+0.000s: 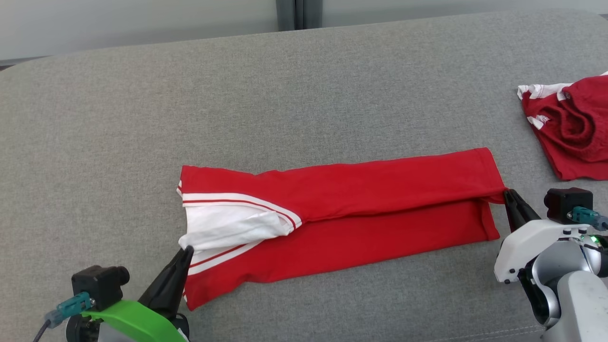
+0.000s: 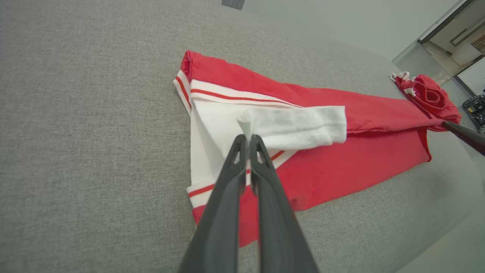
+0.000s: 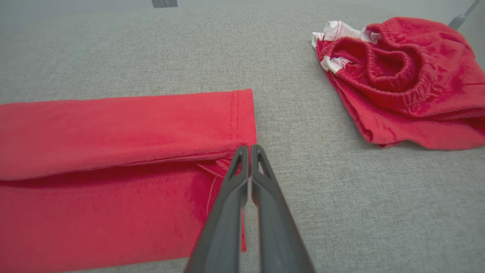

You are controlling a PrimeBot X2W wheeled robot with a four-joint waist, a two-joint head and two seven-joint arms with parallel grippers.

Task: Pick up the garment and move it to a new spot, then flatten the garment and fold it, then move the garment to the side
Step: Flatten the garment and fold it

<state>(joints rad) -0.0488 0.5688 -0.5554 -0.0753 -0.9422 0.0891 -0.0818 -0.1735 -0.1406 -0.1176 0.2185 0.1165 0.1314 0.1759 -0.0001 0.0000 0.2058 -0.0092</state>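
Closest to us, the left end effector (image 1: 187, 249) has its two dark fingers pressed together on a small peak of white cloth at the striped end of the garment (image 1: 356, 209); the left wrist view backs that up, a tuft of the white sleeve (image 2: 295, 127) nipped at the tips; over on the other side the right end effector (image 1: 509, 192) is closed too, pinching the hem corner of the upper layer, which is drawn to a point toward the fingers; both ends in hand, then. The garment lies along the middle of the grey cushion (image 1: 142, 118), a long red band folded lengthwise, upper layer lapped over lower, white-and-red trim at its left end; a crumpled pair of red shorts (image 1: 574, 133) sits well apart at the far right, not our concern. How will it handle? We judge it light, limp knit with no stiffness; it should sag between two grips and drag on the rough cushion, so the layers may slip out of line; each pinch looks to be on a thin edge and could slide free under a hard tug. Best holds, we reckon, are the corners at each short end, taking both layers where we can; lift evenly, hold it taut, and carry one end over the other.
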